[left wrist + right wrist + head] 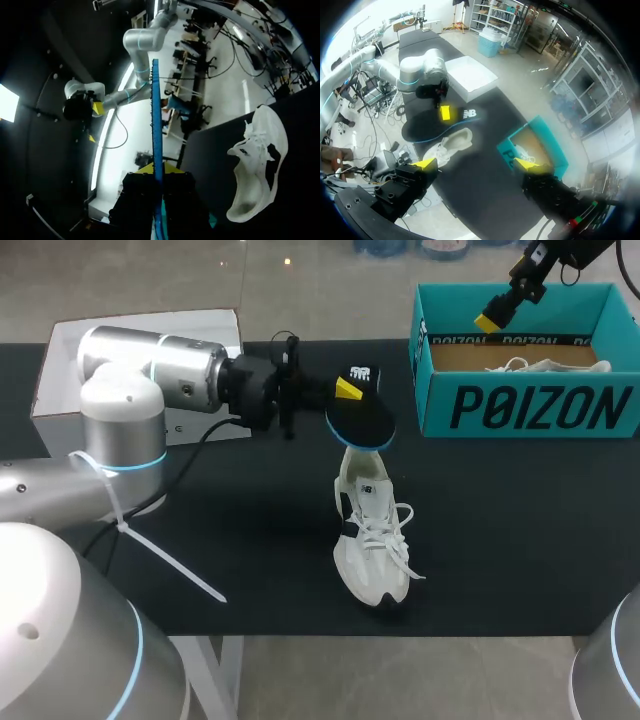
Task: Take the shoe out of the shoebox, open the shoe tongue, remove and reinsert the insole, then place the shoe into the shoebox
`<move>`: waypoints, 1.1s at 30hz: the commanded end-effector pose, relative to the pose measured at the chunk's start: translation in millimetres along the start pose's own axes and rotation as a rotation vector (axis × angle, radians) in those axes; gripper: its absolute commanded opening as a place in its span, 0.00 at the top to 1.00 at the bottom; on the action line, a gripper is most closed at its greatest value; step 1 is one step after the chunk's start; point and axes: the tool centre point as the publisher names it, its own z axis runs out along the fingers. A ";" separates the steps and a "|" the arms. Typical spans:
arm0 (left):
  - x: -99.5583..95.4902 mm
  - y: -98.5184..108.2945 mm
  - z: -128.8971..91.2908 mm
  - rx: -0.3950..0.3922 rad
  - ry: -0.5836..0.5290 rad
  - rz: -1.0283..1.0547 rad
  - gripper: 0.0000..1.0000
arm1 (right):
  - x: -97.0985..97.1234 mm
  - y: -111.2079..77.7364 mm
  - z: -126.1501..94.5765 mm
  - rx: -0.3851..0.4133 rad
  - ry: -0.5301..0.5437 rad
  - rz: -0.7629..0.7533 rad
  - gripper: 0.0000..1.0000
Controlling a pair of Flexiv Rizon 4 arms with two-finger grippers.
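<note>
A white shoe (372, 540) lies on the black table (520, 530), toe toward the front edge. Just above its heel hangs a black insole (362, 420) with a blue rim. My left gripper (350, 388) is shut on it. In the left wrist view the insole (155, 125) shows edge-on as a thin blue strip between the yellow tips, with the shoe (257, 165) off to one side. My right gripper (492, 318) hangs open and holds nothing above the teal shoebox (525, 405). It looks down on the shoe (452, 145), the insole (437, 129) and the shoebox (540, 145).
A second white shoe (548, 366) lies inside the shoebox at the back right. A white box lid (140, 340) rests at the back left behind my left arm. The table's front edge runs just below the shoe's toe.
</note>
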 end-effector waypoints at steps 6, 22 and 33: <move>-39.1 8.3 9.2 0.043 0.017 0.406 1.00 | -0.8 2.4 0.6 0.005 0.001 0.001 0.00; -35.2 -16.8 8.8 -0.030 0.201 1.062 1.00 | -0.8 2.4 0.6 0.005 0.001 0.001 0.00; -12.1 -12.7 2.9 -0.212 0.136 1.100 1.00 | -0.8 2.4 0.6 0.005 0.001 0.001 0.00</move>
